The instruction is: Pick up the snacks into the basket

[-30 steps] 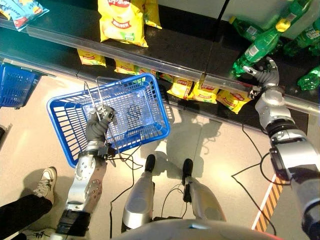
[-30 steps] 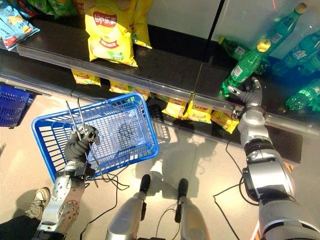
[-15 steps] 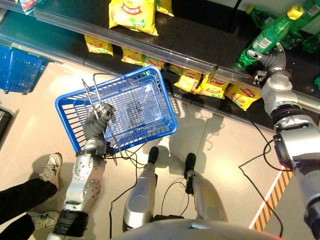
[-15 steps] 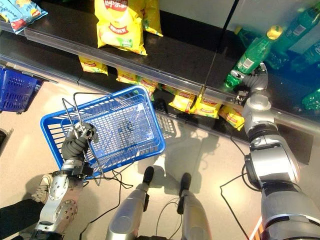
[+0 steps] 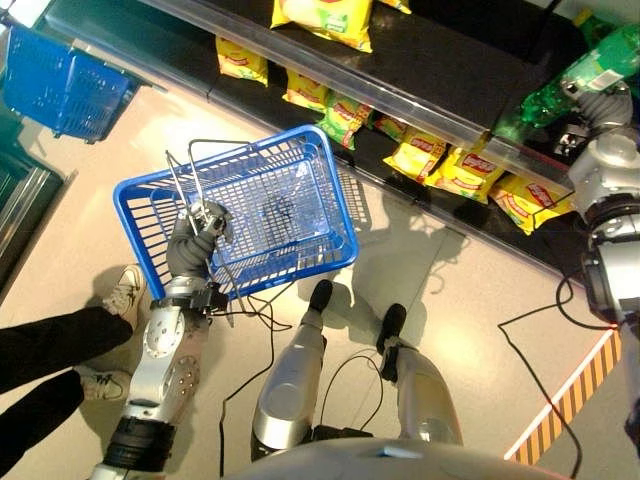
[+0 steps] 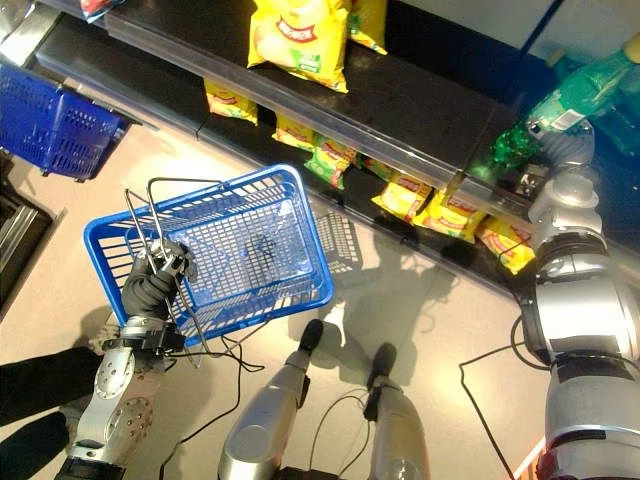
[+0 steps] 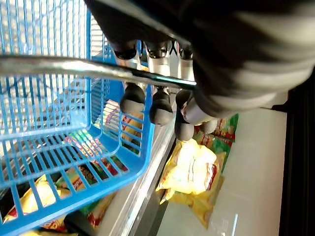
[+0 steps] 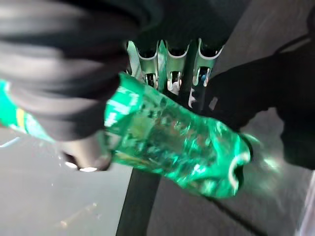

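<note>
My left hand (image 5: 193, 240) holds an empty blue mesh basket (image 5: 145, 230) above the floor, its fingers (image 7: 160, 105) curled round the wire handle (image 7: 59, 66). Yellow snack bags (image 5: 445, 165) lie in a row on the low shelf beyond the basket. A larger yellow bag (image 5: 322, 12) sits on the shelf above. My right hand (image 5: 600, 105) reaches onto the dark shelf at the far right and is closing on a green plastic bottle (image 8: 172, 140), which slants up from the shelf edge (image 6: 560, 100).
A second blue basket (image 5: 60, 85) stands on the floor at the far left. A person's dark trouser legs and pale shoes (image 5: 60, 345) are close to my left arm. An orange striped marking (image 5: 570, 400) runs along the floor at the lower right.
The whole picture has shifted, so the camera has moved. My left hand still grips the basket handle and my right hand is now closing on the green bottle.
</note>
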